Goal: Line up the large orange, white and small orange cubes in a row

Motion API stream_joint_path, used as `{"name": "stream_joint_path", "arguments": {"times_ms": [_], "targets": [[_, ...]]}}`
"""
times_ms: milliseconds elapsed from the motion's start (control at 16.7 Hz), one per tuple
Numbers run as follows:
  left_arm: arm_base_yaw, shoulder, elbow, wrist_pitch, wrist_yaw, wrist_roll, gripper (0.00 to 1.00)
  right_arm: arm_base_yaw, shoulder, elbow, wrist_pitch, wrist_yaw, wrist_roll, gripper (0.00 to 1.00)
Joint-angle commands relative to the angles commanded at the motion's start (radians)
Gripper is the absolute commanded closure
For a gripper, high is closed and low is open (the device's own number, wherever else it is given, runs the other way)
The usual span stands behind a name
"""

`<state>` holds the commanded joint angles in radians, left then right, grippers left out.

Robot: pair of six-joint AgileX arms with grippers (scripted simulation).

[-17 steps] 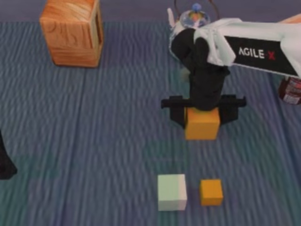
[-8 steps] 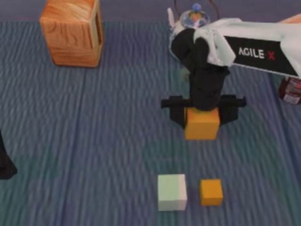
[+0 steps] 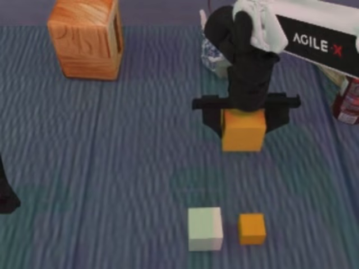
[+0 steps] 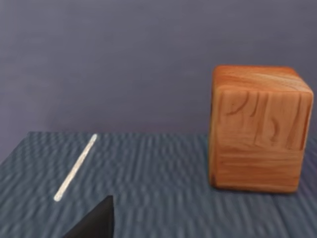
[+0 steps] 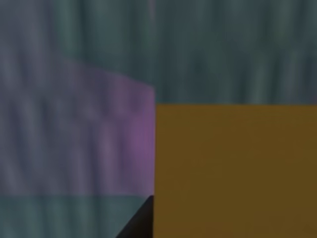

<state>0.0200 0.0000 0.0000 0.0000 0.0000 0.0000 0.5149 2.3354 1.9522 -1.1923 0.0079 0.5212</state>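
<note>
Wide bare table (image 3: 112,168) left of the white cube (image 3: 205,228). Small orange cube (image 3: 252,228) sits just beside it on its right, narrow gap between. Wood-grain box (image 3: 87,36) blocks far-left corner. My right gripper (image 3: 243,130) with the large orange cube (image 3: 243,134) hangs over the lane behind the pair.

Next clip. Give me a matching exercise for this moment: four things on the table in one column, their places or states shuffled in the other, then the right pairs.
Things
1. large orange cube
2. white cube
3. small orange cube
4. wood-grain box

Places or states
A. far left part of the table
B. near edge, right-hand one of a side-by-side pair
C. between the fingers of the right gripper
D. near edge, left-hand one of that pair

Pairs: 1-C, 2-D, 3-B, 4-A
</note>
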Motion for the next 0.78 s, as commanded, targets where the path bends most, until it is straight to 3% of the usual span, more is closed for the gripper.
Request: {"name": "stream_joint_path", "arguments": {"times_ms": [480,780], "targets": [[0.0,0.0,0.0,0.0,0.0,0.0,0.0,0.011,-0.012,0.034,-0.038,-0.001,0.016,1.0],[0.0,0.0,0.0,0.0,0.0,0.0,0.0,0.206,0.002,0.08,-0.077,0.0,0.21,1.0]]}}
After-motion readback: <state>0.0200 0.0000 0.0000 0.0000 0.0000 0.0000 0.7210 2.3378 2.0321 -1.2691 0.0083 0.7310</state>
